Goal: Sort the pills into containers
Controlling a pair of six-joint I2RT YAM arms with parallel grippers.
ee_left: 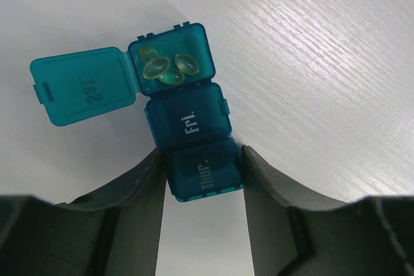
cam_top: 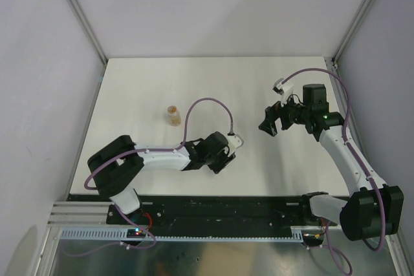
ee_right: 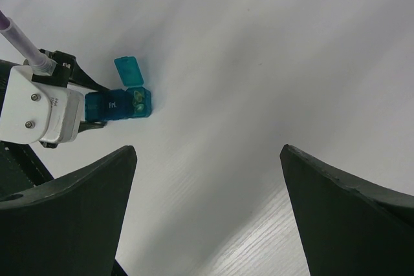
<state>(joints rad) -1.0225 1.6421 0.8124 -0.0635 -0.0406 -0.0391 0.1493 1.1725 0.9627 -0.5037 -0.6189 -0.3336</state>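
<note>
Teal containers (ee_left: 189, 124) clamped by left gripper (ee_left: 204, 163); right gripper (ee_right: 207, 185) gapes empty. Tilt could spill pills (ee_left: 165, 68) from 12 o'clock compartment.

Pills (ee_left: 165, 68) lay in one end compartment of the pill organizer (ee_left: 189, 124). Its opposite end sat between the left gripper (ee_left: 204, 158) fingers. A bottle (cam_top: 173, 115) stood behind, leftward.

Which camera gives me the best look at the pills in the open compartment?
Left wrist: the pills lie close and unblocked in the open end compartment of the containers. Right wrist shows them tiny, far off. Top view: not discernible near the left gripper.
</note>
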